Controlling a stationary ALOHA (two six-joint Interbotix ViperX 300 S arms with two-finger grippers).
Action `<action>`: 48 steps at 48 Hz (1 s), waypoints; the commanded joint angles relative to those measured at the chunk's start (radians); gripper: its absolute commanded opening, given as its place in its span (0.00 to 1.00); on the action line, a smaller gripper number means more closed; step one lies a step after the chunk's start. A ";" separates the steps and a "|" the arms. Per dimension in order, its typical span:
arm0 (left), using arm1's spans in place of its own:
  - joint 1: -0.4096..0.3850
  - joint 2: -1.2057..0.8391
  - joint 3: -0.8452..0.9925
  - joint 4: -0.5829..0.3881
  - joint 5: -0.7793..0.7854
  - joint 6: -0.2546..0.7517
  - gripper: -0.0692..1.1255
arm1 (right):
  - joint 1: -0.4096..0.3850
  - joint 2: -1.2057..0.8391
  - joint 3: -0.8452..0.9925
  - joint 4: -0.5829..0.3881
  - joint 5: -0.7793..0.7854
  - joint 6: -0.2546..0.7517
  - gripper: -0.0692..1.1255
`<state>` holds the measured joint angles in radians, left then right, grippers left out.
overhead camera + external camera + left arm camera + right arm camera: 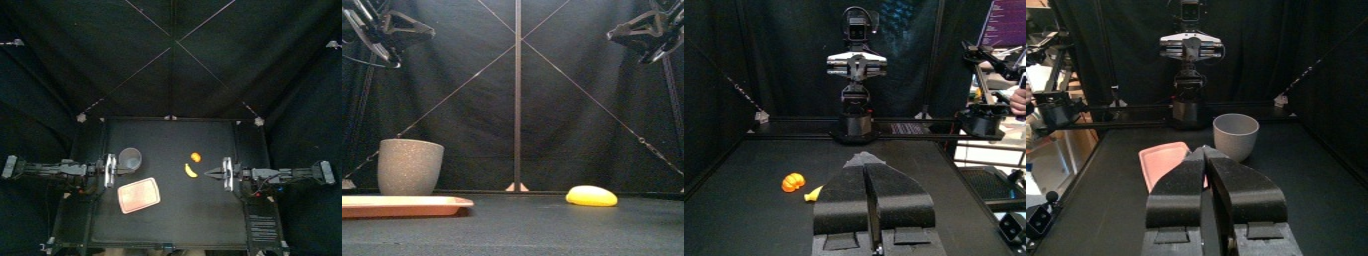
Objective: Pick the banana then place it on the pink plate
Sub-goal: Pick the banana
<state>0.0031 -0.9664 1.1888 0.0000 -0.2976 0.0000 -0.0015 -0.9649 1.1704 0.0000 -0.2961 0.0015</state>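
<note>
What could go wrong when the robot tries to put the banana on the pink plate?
The orange toy lies close to the banana, so the right gripper might nudge or grab it instead. The grey cup stands close behind the pink plate; an arm carrying the banana could knock it.

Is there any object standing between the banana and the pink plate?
Nothing visible does. Only bare table lies between the banana and the pink plate. The grey cup and a small orange toy stand farther back, off that path.
</note>
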 commanded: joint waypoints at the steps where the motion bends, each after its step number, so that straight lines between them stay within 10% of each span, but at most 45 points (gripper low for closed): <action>1: 0.009 0.015 -0.017 0.000 -0.005 0.002 0.04 | -0.021 0.034 -0.006 0.003 -0.002 0.000 0.04; 18: 0.015 0.020 -0.014 -0.002 -0.009 0.000 0.05 | -0.204 0.258 -0.044 0.206 0.055 0.049 0.12; 36: 0.015 0.020 -0.014 0.000 -0.014 0.000 0.05 | -0.268 0.348 -0.051 0.337 0.156 0.049 0.86; 48: 0.026 0.018 -0.012 0.000 -0.034 0.002 0.05 | -0.258 0.474 -0.067 0.344 0.187 0.049 0.91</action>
<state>0.0230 -0.9526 1.1904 0.0000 -0.3175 0.0015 -0.2638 -0.5231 1.1305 0.3421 -0.1181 0.0522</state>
